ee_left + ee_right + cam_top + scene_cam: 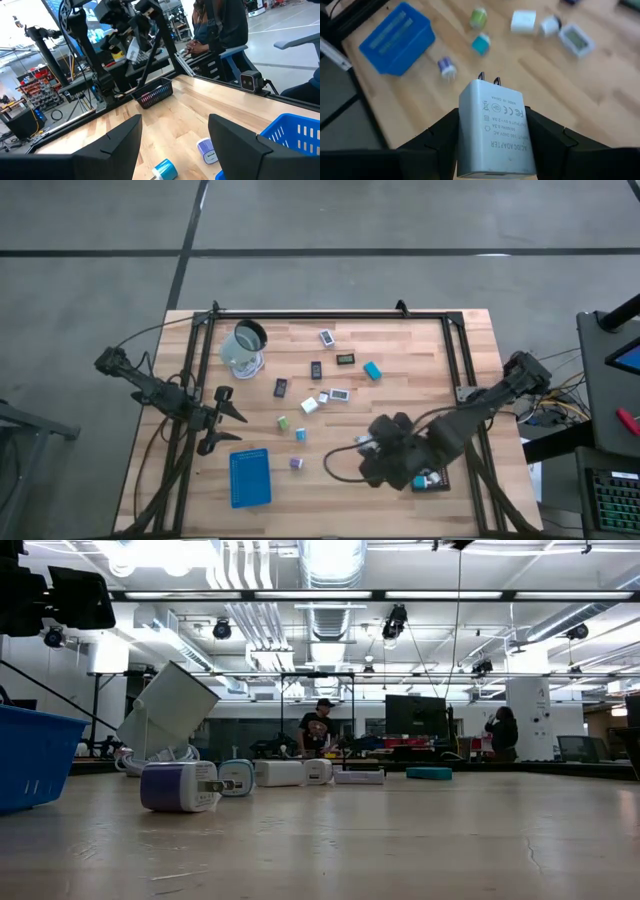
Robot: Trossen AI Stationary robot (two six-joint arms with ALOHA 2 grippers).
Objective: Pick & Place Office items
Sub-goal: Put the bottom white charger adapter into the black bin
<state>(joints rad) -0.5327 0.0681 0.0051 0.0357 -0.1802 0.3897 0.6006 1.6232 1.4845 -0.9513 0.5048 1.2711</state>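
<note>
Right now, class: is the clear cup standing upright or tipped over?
Tipped over. From above, the clear cup shows its dark open mouth sideways; at table height it leans at a slant on the table.

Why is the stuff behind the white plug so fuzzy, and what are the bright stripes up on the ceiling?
Right wrist view: the white adapter in the right gripper is sharp, while the blue tray and small pieces behind it are blurred. Low view: ceiling lamps glare white, and the near table looks soft.
</note>
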